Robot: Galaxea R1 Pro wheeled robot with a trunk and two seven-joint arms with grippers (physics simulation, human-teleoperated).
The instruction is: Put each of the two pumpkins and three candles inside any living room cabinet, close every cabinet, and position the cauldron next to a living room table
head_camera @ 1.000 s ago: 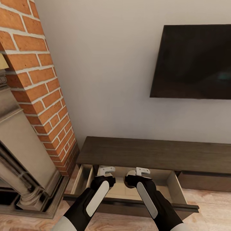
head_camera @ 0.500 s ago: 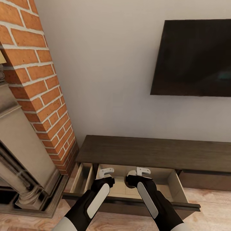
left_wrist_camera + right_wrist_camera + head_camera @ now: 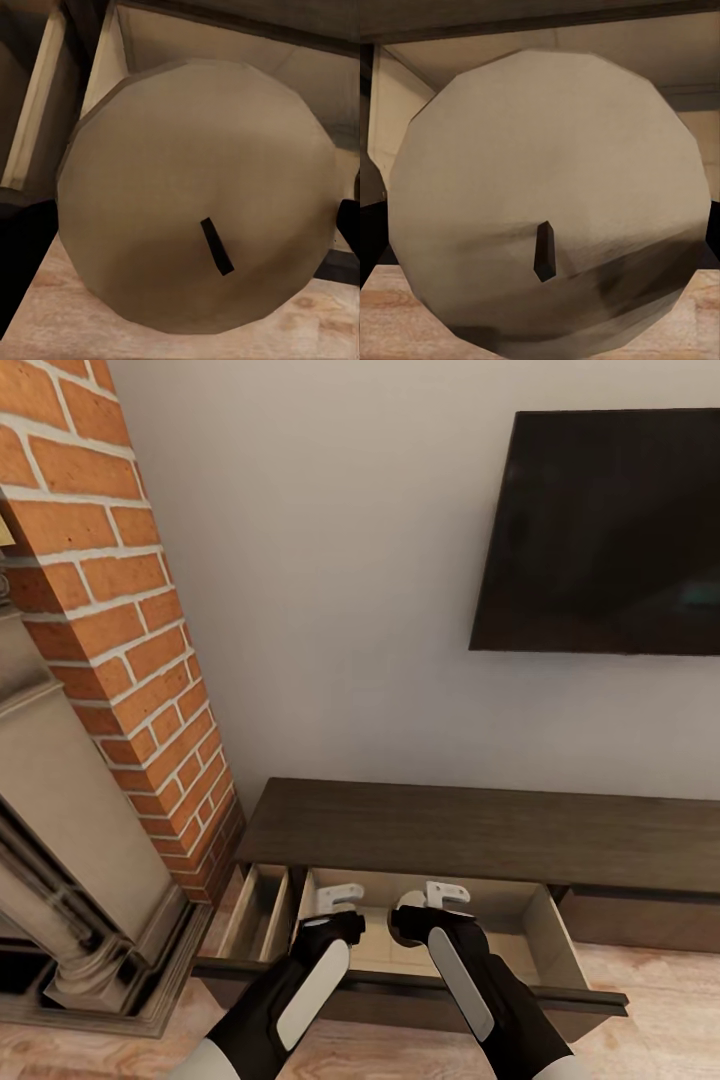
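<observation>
Two stubby olive-tan candles, each wick-end toward its wrist cam: one candle [image 3: 196,196] with its dark wick at about 5 o'clock, the other candle [image 3: 547,201] with its wick near 6. Behind both, the dark-brown cabinet [image 3: 480,830] has its pale-wood drawer [image 3: 520,908] pulled open.

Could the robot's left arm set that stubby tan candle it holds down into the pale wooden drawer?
Probably yes. The left gripper holds the stubby tan candle above the open pale wooden drawer, and the drawer floor under it looks bare.
</observation>
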